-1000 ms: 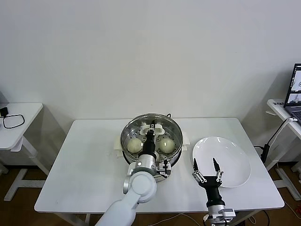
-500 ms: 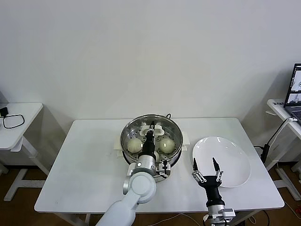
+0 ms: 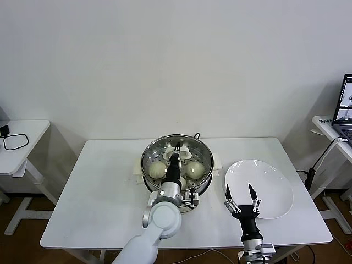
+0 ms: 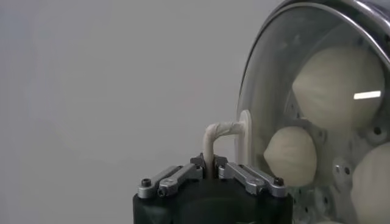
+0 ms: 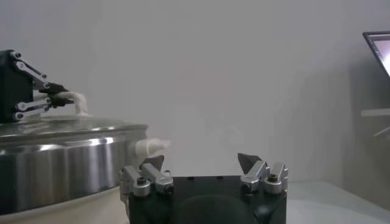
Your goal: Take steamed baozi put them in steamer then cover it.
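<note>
Lid (image 3: 177,155) sits on your steamer (image 3: 202,179) over the steamed baozi (image 3: 157,169), left gripper (image 4: 212,171) jaws pinching its handle (image 4: 220,139) while right gripper (image 3: 240,201) idles with jaws spread over the plate (image 3: 269,184)

white plate (image 3: 272,181) on table (image 3: 104,187) | side desk with cable (image 3: 15,141) | laptop (image 3: 344,107) far right

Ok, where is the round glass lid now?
In the head view the round glass lid sits on the steel steamer mid-table, the left gripper on its white handle.

Left claw (image 3: 177,149) pinched nearly closed, arm extended; right claw (image 3: 241,193) spread wide.
</note>
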Motion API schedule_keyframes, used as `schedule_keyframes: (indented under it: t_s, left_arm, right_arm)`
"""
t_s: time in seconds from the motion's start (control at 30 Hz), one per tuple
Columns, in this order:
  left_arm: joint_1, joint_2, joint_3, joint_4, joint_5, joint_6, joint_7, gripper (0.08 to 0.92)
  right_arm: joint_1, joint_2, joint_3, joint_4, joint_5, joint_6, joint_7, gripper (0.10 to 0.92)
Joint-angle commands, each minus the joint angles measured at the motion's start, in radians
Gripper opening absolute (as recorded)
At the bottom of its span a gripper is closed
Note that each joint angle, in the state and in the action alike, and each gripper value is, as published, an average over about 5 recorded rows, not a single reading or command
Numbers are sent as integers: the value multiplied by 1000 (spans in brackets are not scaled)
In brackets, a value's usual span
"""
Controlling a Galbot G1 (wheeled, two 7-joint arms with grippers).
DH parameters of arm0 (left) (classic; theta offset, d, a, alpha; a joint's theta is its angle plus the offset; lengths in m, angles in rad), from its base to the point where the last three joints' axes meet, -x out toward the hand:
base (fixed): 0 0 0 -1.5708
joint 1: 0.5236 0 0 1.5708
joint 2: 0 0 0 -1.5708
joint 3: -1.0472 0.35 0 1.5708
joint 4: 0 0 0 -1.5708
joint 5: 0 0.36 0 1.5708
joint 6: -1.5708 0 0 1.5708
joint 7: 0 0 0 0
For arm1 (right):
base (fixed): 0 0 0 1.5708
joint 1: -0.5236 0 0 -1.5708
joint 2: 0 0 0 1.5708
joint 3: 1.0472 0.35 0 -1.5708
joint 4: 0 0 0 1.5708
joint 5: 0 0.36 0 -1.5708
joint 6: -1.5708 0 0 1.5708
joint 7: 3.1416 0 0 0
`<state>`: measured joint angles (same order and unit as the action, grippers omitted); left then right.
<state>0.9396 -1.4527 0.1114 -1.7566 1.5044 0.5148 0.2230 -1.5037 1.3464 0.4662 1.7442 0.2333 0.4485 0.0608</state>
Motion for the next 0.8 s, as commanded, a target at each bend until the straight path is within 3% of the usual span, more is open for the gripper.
schedule_keyframes:
  t_s: [0.03, 0.5, 0.57, 0.67, 0.8]
  left_arm:
    - [35, 10, -1, -36, 2, -11, 0, 257]
    - [209, 93, -34, -339, -111, -19, -38, 663]
    - [251, 107, -53, -397, -188, -38, -86, 723]
    - [315, 108, -108, -465, -396, -114, -225, 792]
    - [390, 89, -237, -486, -799, -280, -396, 821]
  right_arm:
    - [0, 0, 1, -1, 0, 1, 0, 823]
    - [6, -5, -1, -7, 0, 5, -1, 823]
    - [6, -6, 0, -7, 0, 6, -1, 823]
    - [6, -7, 1, -5, 0, 7, -1, 823]
    - [0, -10, 3, 16, 8, -1, 0, 823]
